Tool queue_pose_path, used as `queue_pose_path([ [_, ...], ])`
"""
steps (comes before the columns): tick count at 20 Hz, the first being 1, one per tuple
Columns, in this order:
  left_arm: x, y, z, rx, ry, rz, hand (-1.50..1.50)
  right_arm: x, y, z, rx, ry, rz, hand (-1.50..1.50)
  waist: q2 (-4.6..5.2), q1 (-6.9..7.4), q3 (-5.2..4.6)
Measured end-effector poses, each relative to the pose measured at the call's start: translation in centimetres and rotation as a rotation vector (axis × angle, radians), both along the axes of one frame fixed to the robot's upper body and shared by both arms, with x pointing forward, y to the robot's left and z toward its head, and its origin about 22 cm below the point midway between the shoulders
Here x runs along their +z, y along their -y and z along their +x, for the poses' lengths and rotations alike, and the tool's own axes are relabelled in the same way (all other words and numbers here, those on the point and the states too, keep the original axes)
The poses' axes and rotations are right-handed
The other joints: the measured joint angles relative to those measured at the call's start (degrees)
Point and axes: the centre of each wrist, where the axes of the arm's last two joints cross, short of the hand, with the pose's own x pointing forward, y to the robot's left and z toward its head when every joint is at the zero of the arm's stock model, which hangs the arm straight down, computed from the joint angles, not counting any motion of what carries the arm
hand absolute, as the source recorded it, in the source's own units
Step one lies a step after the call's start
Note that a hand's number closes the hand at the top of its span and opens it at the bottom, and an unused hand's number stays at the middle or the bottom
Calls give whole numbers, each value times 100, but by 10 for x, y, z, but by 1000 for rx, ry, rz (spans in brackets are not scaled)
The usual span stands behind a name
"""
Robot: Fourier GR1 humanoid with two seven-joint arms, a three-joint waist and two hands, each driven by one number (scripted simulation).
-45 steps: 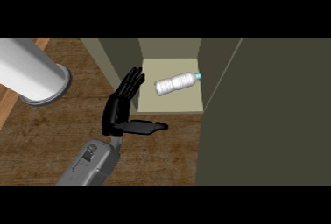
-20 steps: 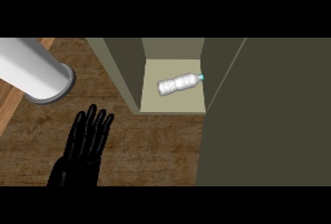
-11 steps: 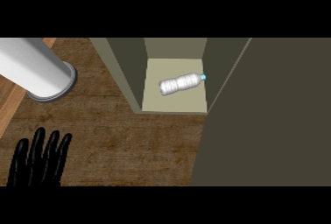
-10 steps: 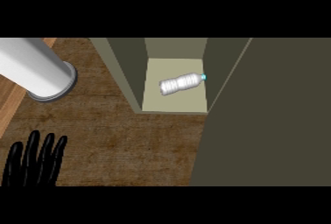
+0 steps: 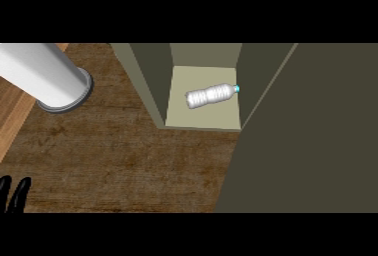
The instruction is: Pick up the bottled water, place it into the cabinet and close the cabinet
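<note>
Already the bottled water (image 5: pixel 212 95) lay on its side inside the cabinet (image 5: pixel 148 80), its door (image 5: pixel 310 135) open — with only straight fingertips of the left hand (image 5: pixel 15 194) showing, a careless swing might have missed that door.

We are in a kitchen: a brown wood-grain desk (image 5: pixel 125 155) below us, an open olive cabinet (image 5: pixel 203 117) at one o'clock, and a big grey cylinder (image 5: pixel 40 75) at ten o'clock.
</note>
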Motion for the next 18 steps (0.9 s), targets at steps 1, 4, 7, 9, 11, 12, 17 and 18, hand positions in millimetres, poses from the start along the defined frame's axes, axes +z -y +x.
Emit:
queue_pose_path([
  [1,0,-3,-3,0,-4,3,-150,1,-1,2,-3,0,-4,150,-1,17,-1],
  [4,0,-12,-7,-4,-8,14,-150,3,-4,9,-15,-8,7,150,4,71,-4],
  [7,-1,-21,-10,-10,-4,16,-150,4,-10,19,-29,-23,31,150,10,103,-8],
  [9,1,-27,-11,-12,0,13,-150,3,-17,30,-38,-26,54,150,21,128,-9],
  [11,2,-33,-15,-20,-8,16,-150,3,-26,41,-34,-34,67,150,19,148,-9],
  [12,2,-35,-16,-19,-8,18,-150,3,-36,45,-26,-51,89,150,34,143,-5],
  [17,8,-53,-21,-21,0,9,-150,9,-72,68,-27,-129,145,150,78,112,0],
  [18,8,-55,-24,-21,-1,6,-150,12,-76,74,-30,-139,154,150,81,106,0],
])
